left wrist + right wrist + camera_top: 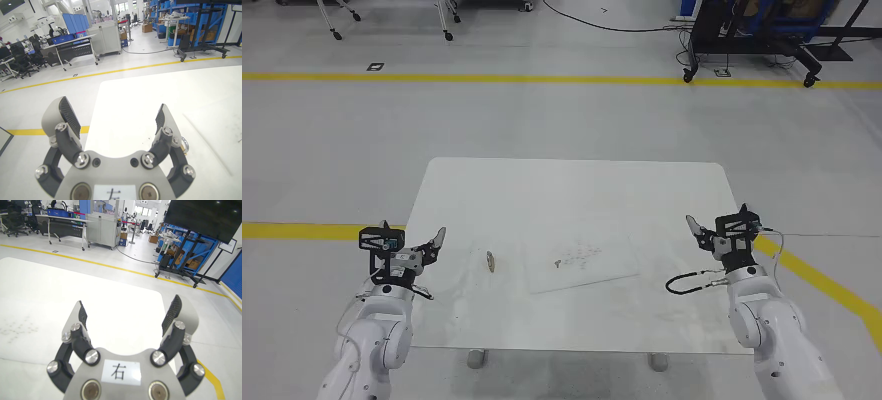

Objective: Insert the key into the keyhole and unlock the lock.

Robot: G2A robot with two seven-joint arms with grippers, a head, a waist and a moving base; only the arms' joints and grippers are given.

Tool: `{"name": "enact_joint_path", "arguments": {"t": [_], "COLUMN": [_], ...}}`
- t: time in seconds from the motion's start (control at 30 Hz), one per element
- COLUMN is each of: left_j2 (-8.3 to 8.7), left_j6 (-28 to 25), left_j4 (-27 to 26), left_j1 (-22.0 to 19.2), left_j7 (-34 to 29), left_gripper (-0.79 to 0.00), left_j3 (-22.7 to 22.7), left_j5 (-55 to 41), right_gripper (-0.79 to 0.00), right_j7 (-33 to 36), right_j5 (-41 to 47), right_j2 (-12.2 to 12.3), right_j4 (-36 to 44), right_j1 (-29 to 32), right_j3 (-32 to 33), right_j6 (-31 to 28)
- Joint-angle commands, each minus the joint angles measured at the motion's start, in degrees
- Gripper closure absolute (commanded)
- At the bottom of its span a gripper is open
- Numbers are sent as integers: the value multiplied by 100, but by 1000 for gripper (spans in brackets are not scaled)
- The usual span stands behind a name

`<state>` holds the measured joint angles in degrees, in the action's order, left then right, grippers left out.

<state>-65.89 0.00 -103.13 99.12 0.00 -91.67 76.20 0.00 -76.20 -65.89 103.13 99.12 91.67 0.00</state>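
White table (572, 180) fills the middle of the top view, rounded at its corners and standing on a pale grey floor crossed by yellow floor tape (542, 78). A padlock (490, 261), silver at the shackle with a brass-coloured body, lies on the table in the lower left of centre in the top view, free of both grippers. In the left wrist view the padlock (184, 144) shows partly hidden behind one finger of that arm's gripper. Just to the right of the padlock in the top view, near the frame's centre, a thin white sheet (592, 272) lies flat on the table, slightly skewed to the table edge and speckled with small dark marks. At the sheet's left part sits a small dark item (558, 263), apart from the padlock; it is too small to tell whether it is the key. The left gripper (412, 238) hangs at the table's left edge in the lower left of the top view, its jaws spread wide with nothing between them, the ribbed pads (68, 116) bare. The right gripper (720, 226) hangs at the table's right edge, at the right of the top view, likewise spread wide and holding nothing, well apart from the padlock and the sheet.
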Motion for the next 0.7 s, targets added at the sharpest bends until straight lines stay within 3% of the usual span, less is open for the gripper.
{"name": "enact_joint_path", "arguments": {"t": [0.0,0.27,0.43,0.67], "left_j2": [0,0,0,0], "left_j6": [0,0,0,0], "left_j4": [0,0,0,0], "left_j1": [0,0,0,0], "left_j7": [0,0,0,0], "left_gripper": [-785,-785,-785,-785], "left_j3": [0,0,0,0], "left_j5": [0,0,0,0], "right_gripper": [-785,-785,-785,-785], "right_j7": [12,981,987,833], "right_j5": [-19,-423,-480,-338], "right_j2": [1,-78,-187,-253], "right_j4": [-3,-1352,-2071,-2948], "right_j1": [-12,-1614,-2343,-3113], "right_j3": [-25,-1491,-2228,-2747], "right_j6": [-50,-1845,-2492,-3913]}}
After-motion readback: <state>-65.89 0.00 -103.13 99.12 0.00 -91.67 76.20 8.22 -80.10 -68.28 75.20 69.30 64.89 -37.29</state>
